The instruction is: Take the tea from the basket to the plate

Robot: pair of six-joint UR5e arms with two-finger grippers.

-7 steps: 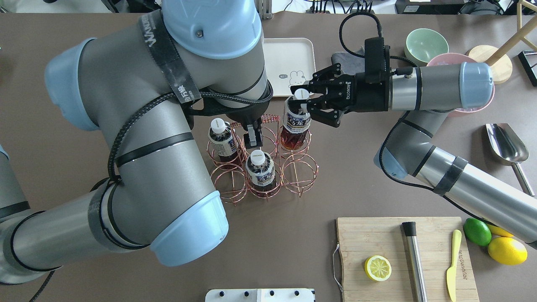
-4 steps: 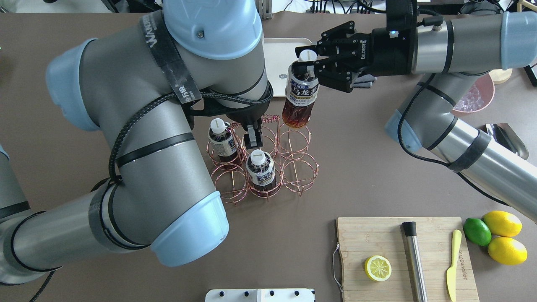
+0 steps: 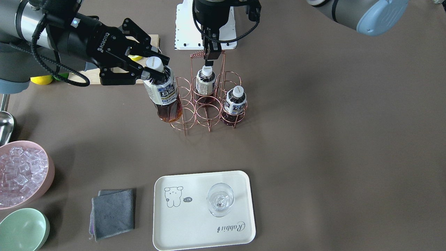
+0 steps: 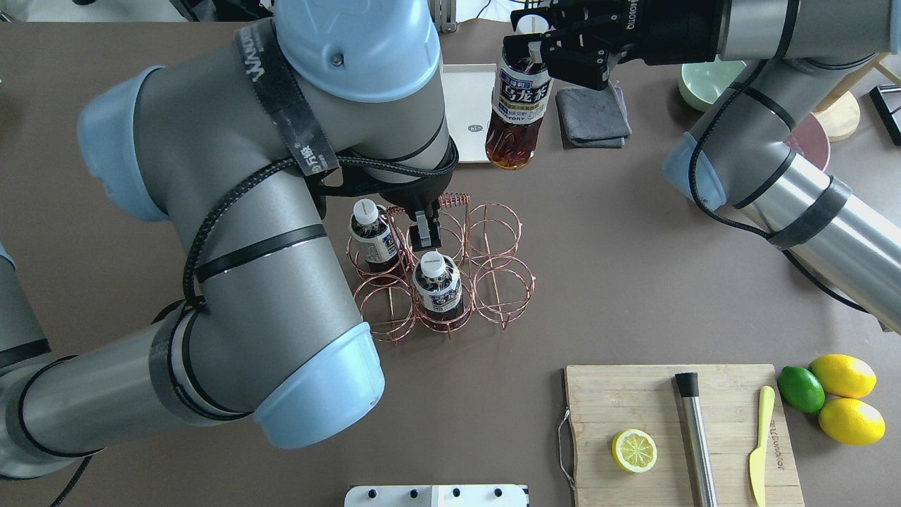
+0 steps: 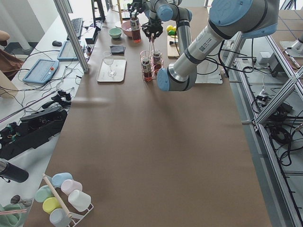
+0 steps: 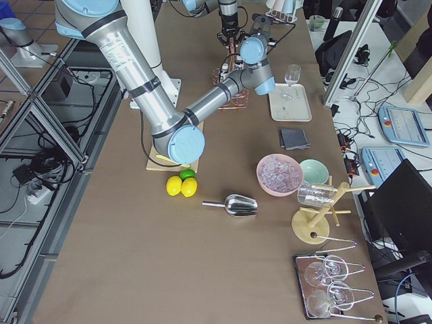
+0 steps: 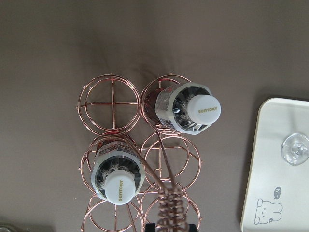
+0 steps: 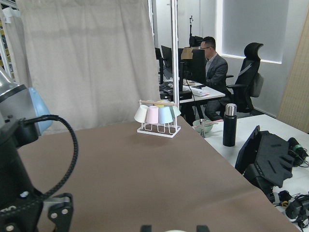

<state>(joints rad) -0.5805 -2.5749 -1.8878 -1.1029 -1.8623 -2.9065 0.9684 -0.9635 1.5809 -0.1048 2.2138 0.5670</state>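
Jaws first, front cam: right gripper (image 3: 153, 67) is clamped on the neck of the tea (image 3: 163, 92), just under the white cap. Bottle hangs cap up, off the table, no cell around it, showing at the basket (image 3: 197, 54) corner on view left. Then left gripper (image 3: 208, 58) points straight down w/ jaws narrow, pinched on the basket's top handle bar beside the coil. In cells, two other bottles (image 3: 236, 103) stand upright. The plate (image 3: 202, 237) lies well apart on the cam side, glass (image 3: 220, 199) upright on it, grey cloth (image 3: 112, 213) just beside. Overhead: tea (image 4: 517, 105) hangs from right gripper (image 4: 533, 32) at frame top, overlapping the plate (image 4: 468, 98) edge in this view, but can't tell if it's truly above it. Left gripper (image 4: 424, 232) sits at the handle coil. Left side cam: tea (image 5: 136, 29) far and small, held higher than the basket; jaws too small to judge. Right side cam: arm hides most of it. Left wrist cam: looks down into basket (image 7: 112, 102), coil running to the bottom edge, plate (image 7: 275, 159) at right. Right wrist cam: only fingertips at the bottom edge.
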